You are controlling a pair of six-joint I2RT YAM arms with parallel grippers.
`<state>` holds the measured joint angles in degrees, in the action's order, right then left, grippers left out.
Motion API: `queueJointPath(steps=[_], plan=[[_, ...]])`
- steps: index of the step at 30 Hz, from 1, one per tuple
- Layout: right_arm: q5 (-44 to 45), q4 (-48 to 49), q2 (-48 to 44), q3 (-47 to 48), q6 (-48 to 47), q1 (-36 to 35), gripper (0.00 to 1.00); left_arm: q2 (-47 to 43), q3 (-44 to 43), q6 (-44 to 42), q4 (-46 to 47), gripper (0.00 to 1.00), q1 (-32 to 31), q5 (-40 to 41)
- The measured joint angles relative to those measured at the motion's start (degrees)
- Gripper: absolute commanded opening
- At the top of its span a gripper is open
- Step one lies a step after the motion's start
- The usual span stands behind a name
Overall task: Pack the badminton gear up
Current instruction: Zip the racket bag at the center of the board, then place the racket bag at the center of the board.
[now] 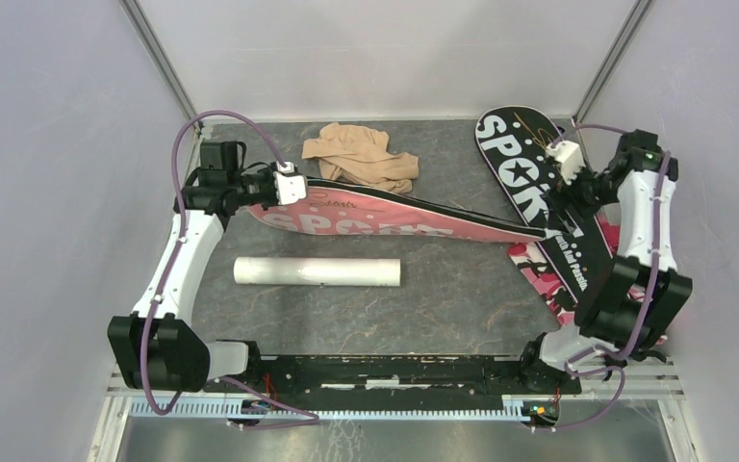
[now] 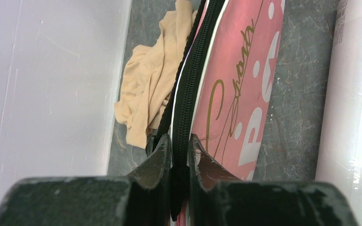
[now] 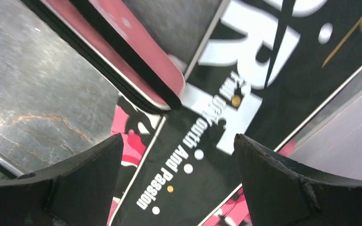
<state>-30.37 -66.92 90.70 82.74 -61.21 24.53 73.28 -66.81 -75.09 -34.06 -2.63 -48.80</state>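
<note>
A pink racket cover (image 1: pixel 385 219) printed "SPORT" stretches across the table, its wide end lifted at the left. My left gripper (image 1: pixel 293 186) is shut on its black zipper edge (image 2: pixel 185 94); the pink face (image 2: pixel 238 94) shows to the right of the fingers. A black cover (image 1: pixel 529 192) printed "SPORT" lies at the right, partly over a pink camouflage cloth (image 1: pixel 539 279). My right gripper (image 1: pixel 560 183) is open above the black cover (image 3: pixel 217 141); the pink cover's narrow end (image 3: pixel 141 70) lies ahead of it. A long white tube (image 1: pixel 317 271) lies at centre-left. No rackets or shuttlecocks show.
A tan cloth (image 1: pixel 364 156) lies crumpled at the back, behind the pink cover, also in the left wrist view (image 2: pixel 146 89). The tube (image 2: pixel 353 103) runs along the right of the left wrist view. White walls close in the table on three sides.
</note>
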Motion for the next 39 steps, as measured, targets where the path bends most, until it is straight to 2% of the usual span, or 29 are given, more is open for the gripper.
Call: queueJointPath(steps=[4,7,12,15,16,21,24,25,26,30,36,39], plan=[[-1.8,-0.2,-6.2,0.3,-0.3,-8.6,0.96,0.0,-0.3,0.1,-0.1,0.02,0.0,-1.4],[-2.9,1.6,-8.7,-0.3,1.6,-18.0,0.97,0.0,-0.6,0.4,-0.2,0.02,0.0,-2.4],[-3.2,5.8,-6.8,-0.5,5.8,-30.4,0.98,0.2,-1.6,1.8,-0.1,0.02,-0.3,-3.4],[-1.9,8.9,-3.1,-0.5,8.2,-36.2,0.93,0.2,-2.2,2.4,-0.1,0.02,-0.4,-3.9],[-1.5,9.9,-1.7,-0.5,8.7,-37.6,0.90,0.2,-2.3,2.5,-0.1,0.02,-0.4,-4.0],[0.7,12.2,6.5,0.9,10.5,-42.8,0.49,0.4,-3.0,4.3,-0.1,0.04,-0.5,-3.3],[0.6,12.0,11.4,4.7,11.6,-44.5,0.12,1.5,-4.3,5.4,-0.2,0.10,-0.7,-1.1],[0.5,11.8,12.6,6.1,11.8,-44.9,0.04,1.9,-4.7,5.4,-0.3,0.13,-0.7,-0.5],[0.2,11.5,14.0,7.9,12.5,-45.2,0.00,2.5,-5.2,5.4,-0.5,0.16,-0.6,0.6],[-1.2,11.1,19.5,14.5,14.4,-46.0,0.00,4.8,-8.7,5.3,-3.1,0.37,0.9,2.9],[-4.0,11.9,28.0,21.6,18.1,-47.1,0.00,7.7,-12.7,4.9,-5.3,0.98,2.2,6.8],[-6.2,12.7,30.3,23.4,20.5,-47.4,0.00,8.0,-12.7,5.2,-4.8,1.00,2.2,8.7]])
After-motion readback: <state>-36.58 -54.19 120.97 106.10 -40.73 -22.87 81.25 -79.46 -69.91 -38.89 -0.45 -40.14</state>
